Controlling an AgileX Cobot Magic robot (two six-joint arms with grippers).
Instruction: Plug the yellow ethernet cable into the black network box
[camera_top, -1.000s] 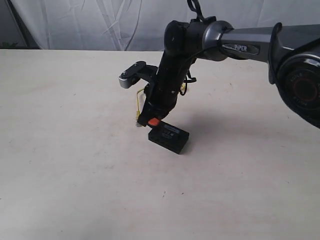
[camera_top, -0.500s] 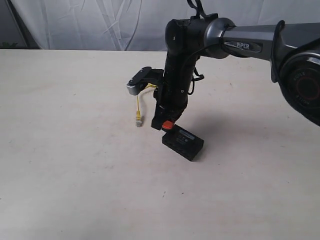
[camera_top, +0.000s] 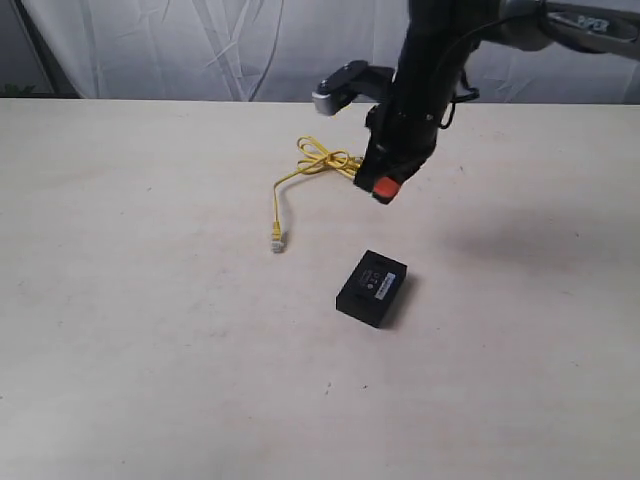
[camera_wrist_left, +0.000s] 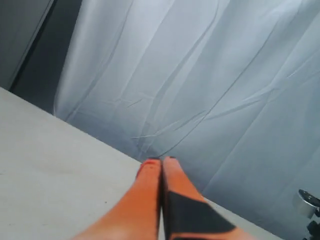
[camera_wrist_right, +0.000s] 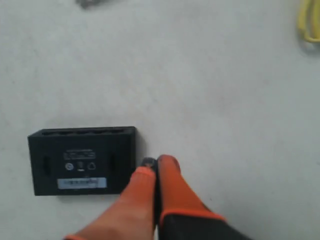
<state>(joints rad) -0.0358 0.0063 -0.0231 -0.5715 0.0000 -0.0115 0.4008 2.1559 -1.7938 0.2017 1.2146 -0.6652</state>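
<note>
The black network box (camera_top: 372, 288) lies flat on the table, label up; the right wrist view shows it (camera_wrist_right: 82, 160) with port openings along one side. The yellow ethernet cable (camera_top: 310, 163) lies behind it, tied in a loose loop, and one clear plug (camera_top: 277, 241) rests to the left of the box. A bit of the yellow cable (camera_wrist_right: 308, 20) shows at the edge of the right wrist view. My right gripper (camera_top: 384, 187) hangs shut and empty above the table, between loop and box; its tips (camera_wrist_right: 157, 164) are pressed together. My left gripper (camera_wrist_left: 161, 162) is shut, holding nothing, pointing at a white curtain.
A white curtain (camera_top: 200, 50) hangs behind the table's far edge. The right arm (camera_top: 430, 70) reaches in from the upper right, over the cable loop.
The right gripper has lifted off the black network box and drawn back up and to the right. The box shifted slightly right and now lies uncovered; the cable loop shows.
</note>
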